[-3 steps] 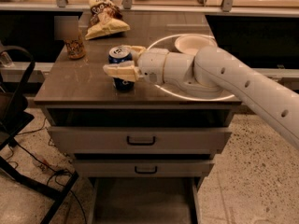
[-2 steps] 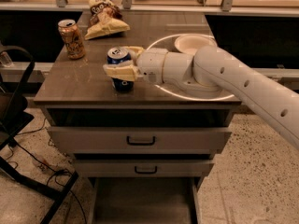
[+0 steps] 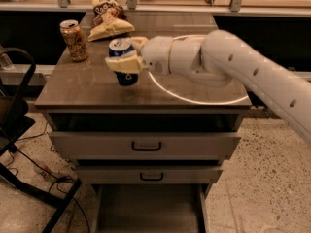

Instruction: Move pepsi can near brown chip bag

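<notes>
The pepsi can (image 3: 123,50), dark blue with a silver top, is held in my gripper (image 3: 124,60), whose cream fingers (image 3: 122,65) close around its middle. The can is lifted a little above the brown tabletop (image 3: 87,86), left of centre. The brown chip bag (image 3: 108,17), wrinkly brown, white and tan-yellow, lies at the back of the table, beyond the can and slightly left. My white arm (image 3: 233,67) reaches in from the right.
An orange-brown patterned can (image 3: 74,40) stands at the back left of the table, left of the chip bag. Below the tabletop are two drawers with dark handles (image 3: 146,145). A black chair frame (image 3: 19,130) stands at the left. A shelf rail runs behind.
The gripper has lifted the pepsi can off the tabletop; it now hangs above the surface. The view has not shifted.
</notes>
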You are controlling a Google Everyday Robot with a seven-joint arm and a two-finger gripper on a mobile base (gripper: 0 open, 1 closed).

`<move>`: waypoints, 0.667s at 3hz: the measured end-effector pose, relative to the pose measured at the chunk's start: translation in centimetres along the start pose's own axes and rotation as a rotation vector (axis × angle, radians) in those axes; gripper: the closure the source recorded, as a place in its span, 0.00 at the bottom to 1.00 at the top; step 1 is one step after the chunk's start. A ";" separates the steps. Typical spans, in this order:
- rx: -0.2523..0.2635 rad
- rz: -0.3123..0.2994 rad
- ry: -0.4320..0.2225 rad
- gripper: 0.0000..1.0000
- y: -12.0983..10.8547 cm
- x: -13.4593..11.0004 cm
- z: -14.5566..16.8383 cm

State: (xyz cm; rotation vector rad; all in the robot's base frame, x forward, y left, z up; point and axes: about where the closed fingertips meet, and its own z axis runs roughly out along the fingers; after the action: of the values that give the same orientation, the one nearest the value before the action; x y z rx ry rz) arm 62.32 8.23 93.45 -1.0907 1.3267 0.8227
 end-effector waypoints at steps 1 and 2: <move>-0.034 -0.019 0.038 1.00 -3.5 -2.9 0.2; 0.025 0.051 0.063 1.00 -10.0 -3.9 1.9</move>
State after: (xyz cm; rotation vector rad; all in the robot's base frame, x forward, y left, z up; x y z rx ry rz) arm 71.91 7.37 98.53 -1.0740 1.4195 0.8128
